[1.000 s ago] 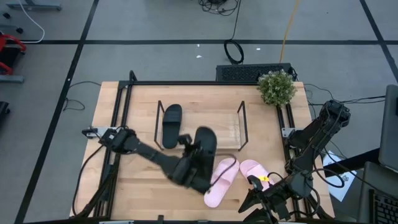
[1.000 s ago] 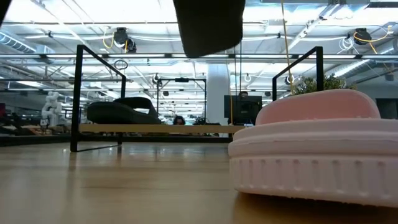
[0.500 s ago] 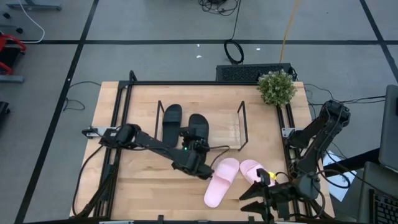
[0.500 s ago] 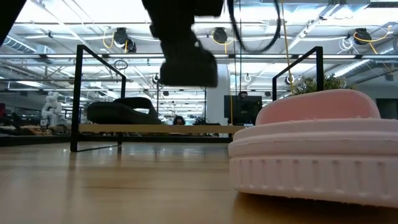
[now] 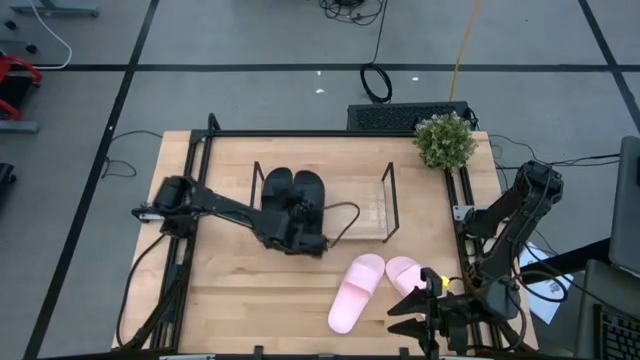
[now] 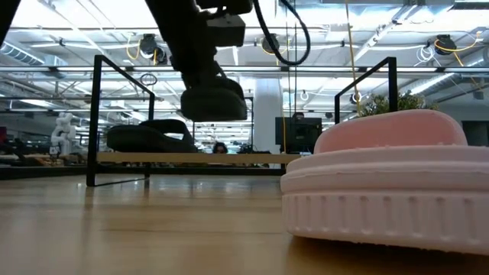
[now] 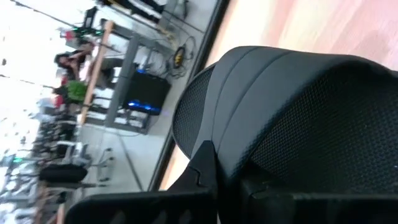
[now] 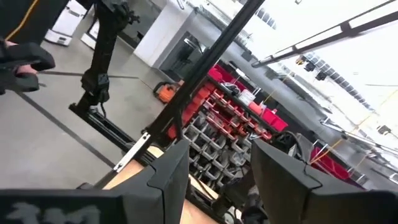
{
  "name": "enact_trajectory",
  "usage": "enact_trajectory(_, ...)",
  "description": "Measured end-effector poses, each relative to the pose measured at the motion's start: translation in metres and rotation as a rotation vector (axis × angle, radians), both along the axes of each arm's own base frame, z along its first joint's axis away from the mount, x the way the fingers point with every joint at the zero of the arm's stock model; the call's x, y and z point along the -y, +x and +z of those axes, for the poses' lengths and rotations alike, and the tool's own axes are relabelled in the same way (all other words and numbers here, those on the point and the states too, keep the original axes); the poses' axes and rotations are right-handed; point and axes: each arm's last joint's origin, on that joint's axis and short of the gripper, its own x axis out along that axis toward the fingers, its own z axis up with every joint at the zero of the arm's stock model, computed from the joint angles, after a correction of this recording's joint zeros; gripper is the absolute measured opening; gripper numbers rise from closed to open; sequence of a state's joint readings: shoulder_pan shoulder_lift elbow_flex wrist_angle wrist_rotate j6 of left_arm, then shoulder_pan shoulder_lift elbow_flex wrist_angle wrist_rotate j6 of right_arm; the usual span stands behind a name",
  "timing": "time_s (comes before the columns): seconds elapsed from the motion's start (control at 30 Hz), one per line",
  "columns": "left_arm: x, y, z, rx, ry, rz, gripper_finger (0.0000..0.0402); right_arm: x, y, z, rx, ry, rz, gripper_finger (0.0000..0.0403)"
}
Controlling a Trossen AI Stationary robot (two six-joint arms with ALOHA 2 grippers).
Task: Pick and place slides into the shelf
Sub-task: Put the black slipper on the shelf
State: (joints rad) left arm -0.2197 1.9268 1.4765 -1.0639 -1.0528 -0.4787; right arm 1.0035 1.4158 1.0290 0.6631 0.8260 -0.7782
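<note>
Shelf (image 5: 388, 200) — two black slides (image 5: 292, 195) (side by side)

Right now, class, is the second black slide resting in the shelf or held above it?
Held above. In the low view the second black slide hangs clear over the shelf, clamped by the left gripper.

Grey floor (image 5: 250, 40) with black lines, red parts bins (image 8: 230, 118), bright ceiling lights (image 6: 428, 15)

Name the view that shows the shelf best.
The high view: the whole shelf lies in sight, two black slides at its left end, the left hand over one. The low view shows it only edge-on. The left wrist view is filled by a slide; the right wrist view misses it.
</note>
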Motion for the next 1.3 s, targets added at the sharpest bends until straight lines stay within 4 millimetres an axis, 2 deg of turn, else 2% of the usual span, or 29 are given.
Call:
enact_trajectory(0.23, -0.030, -0.016, 0.006, 0.031, -0.063, -0.010, 0.0000, 0.003, 0.000, 0.001, 0.002, -0.030, -0.101, 0.0164)
enact_trajectory(0.43, -0.046, -0.007, -0.004, 0.059, -0.124, -0.045, 0.0000, 0.007, 0.006, 0.001, 0.004, -0.045, -0.124, 0.0164)
enact_trajectory(0.93, -0.050, -0.016, -0.028, 0.042, -0.128, 0.000, 0.0000, 0.019, 0.020, 0.001, 0.000, -0.076, -0.187, 0.0164)
enact_trajectory(1.3, -0.050, -0.014, -0.032, 0.042, -0.148, -0.031, 0.0000, 0.024, 0.026, 0.001, -0.001, -0.073, -0.210, 0.0164)
